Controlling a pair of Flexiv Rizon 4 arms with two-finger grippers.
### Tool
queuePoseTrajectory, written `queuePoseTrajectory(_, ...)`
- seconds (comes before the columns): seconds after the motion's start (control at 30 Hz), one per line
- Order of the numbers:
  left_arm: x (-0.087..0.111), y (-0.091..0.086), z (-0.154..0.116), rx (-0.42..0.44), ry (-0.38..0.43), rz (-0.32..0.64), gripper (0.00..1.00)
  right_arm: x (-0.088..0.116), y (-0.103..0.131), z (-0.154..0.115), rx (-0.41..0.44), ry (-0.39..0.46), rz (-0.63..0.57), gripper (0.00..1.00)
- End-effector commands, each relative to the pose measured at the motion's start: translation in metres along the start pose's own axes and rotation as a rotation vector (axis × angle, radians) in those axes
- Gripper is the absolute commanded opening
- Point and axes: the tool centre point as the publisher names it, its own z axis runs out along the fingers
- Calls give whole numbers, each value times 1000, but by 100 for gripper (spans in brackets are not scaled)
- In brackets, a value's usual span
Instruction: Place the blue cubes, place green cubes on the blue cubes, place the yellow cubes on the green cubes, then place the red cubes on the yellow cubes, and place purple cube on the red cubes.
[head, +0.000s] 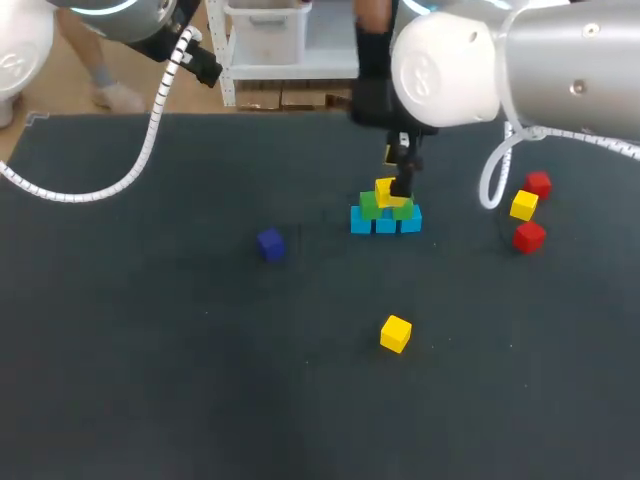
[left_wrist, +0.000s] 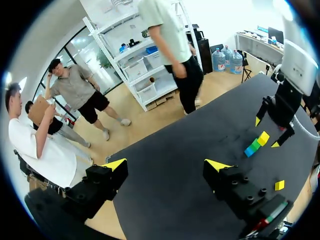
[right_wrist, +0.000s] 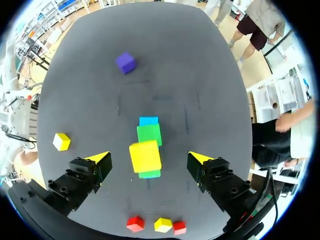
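Yellow crowns my stack: the top cube (head: 385, 190) lies between the fingers of my right claw (right_wrist: 150, 158), which is spread wide with a gap on either side and grips nothing. The cube rests on the two green cubes (right_wrist: 149, 134), seemingly across the seam between them, so that both carry it. The greens in turn sit on the row of blue cubes (head: 386, 223) near the middle of the bench (head: 150, 380). I judge the claw hangs straight over the stack so that its fingers clear the greens and nudge nothing.

My left claw (left_wrist: 167, 165) is likewise wide and empty. It is held over the far left edge of the bench, well apart from the stack, where I judge it leaves my other arm room.

Loose pieces wait on the bench. A second yellow cube (head: 395, 333) lies alone toward the near side, and a third yellow cube (head: 523, 205) sits between two red cubes (head: 528, 236) off to the right. The purple cube (head: 270, 243) is by itself to the left of the stack.

By my reckoning the blue and green layers are done and the yellow layer is in hand. The reds and the purple are not yet placed.
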Motion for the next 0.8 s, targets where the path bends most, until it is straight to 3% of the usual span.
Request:
queuePoseTrajectory(0.03, 0, 0, 0, 1, -1, 1, 100, 23, 17, -9, 45, -21, 19, 100)
queuePoseTrajectory(0.43, 0, 0, 0, 1, -1, 1, 100, 75, 35, -9, 49, -16, 139, 100)
queuePoseTrajectory(0.8, 0, 0, 0, 1, -1, 1, 100, 121, 32, -6, 24, 33, 272, 100)
